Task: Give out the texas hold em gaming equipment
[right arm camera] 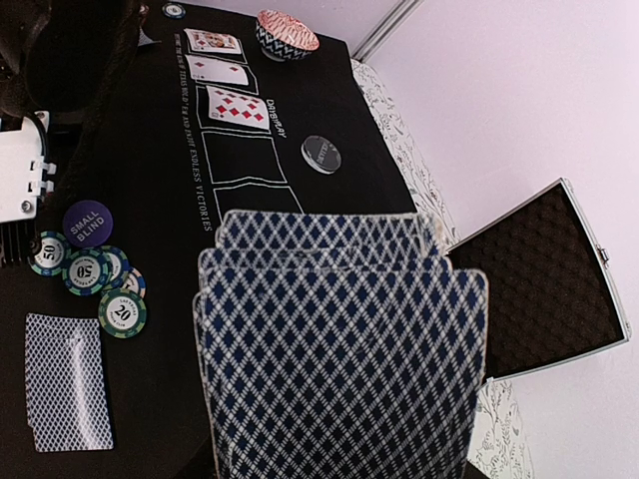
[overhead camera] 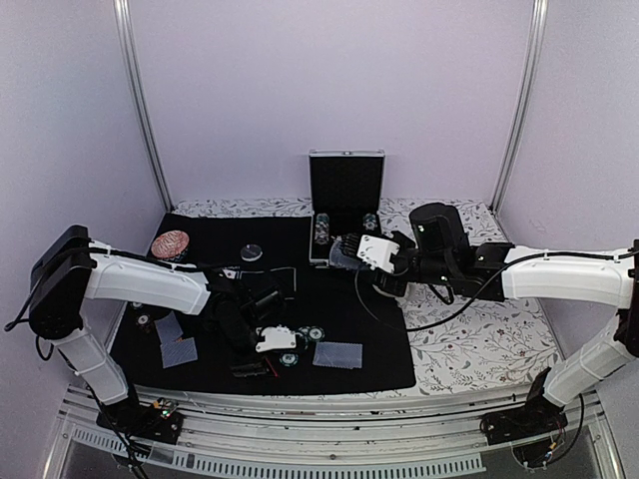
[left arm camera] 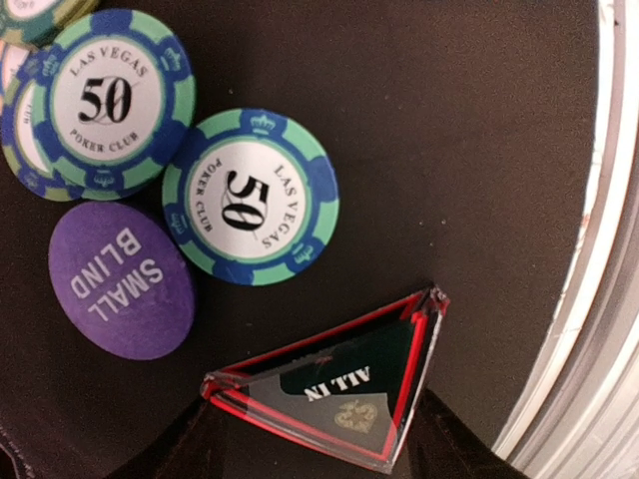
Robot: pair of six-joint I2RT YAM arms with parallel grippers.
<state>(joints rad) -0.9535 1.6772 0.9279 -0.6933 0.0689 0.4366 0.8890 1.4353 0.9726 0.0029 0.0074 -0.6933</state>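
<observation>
In the left wrist view my left gripper (left arm camera: pixel 319 431) is shut on a clear, red-edged triangular "ALL IN" marker (left arm camera: pixel 339 384), with a dark finger touching each side. Beside it on the black mat lie two green-and-blue 50 chips (left arm camera: pixel 250 197) (left arm camera: pixel 108 103) and a purple SMALL BLIND button (left arm camera: pixel 120 281). My right gripper (overhead camera: pixel 349 251) is shut on a fan of blue diamond-backed playing cards (right arm camera: pixel 339 349), held above the mat's right side. Face-up cards (right arm camera: pixel 238 108) lie in the mat's printed boxes, with a black button (right arm camera: pixel 321 154) close by. Its fingers are hidden behind the fan.
An open aluminium case (overhead camera: pixel 346 185) stands at the back, with chips in its tray (overhead camera: pixel 321 230). A red-patterned bowl (overhead camera: pixel 171 244) sits at the mat's far left. Face-down cards lie at front right (overhead camera: pixel 337 354) and front left (overhead camera: pixel 178 351). A black cable (overhead camera: pixel 419 324) trails over the floral cloth.
</observation>
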